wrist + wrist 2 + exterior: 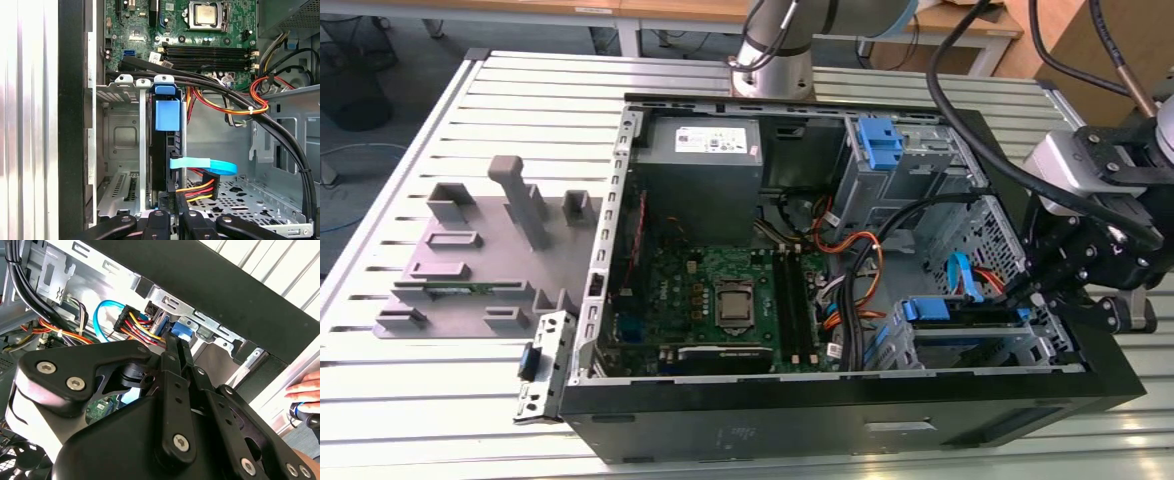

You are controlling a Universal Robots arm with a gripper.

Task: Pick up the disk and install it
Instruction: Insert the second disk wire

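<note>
I see the disk standing on edge in the drive cage, centre of the first wrist view, cables plugged in. My gripper sits at its lower end; jaws apparently nearly shut.

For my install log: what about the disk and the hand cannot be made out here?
Disk label face: first wrist view, it stands edge-on in the drive cage, whose wall hides it.
Disk's near end: same view, covered by the hand and cut by the picture's edge.
Drive bay: second wrist view, the hand's black body covers it.
Person's fingers: second wrist view, cut by the edge.
</note>
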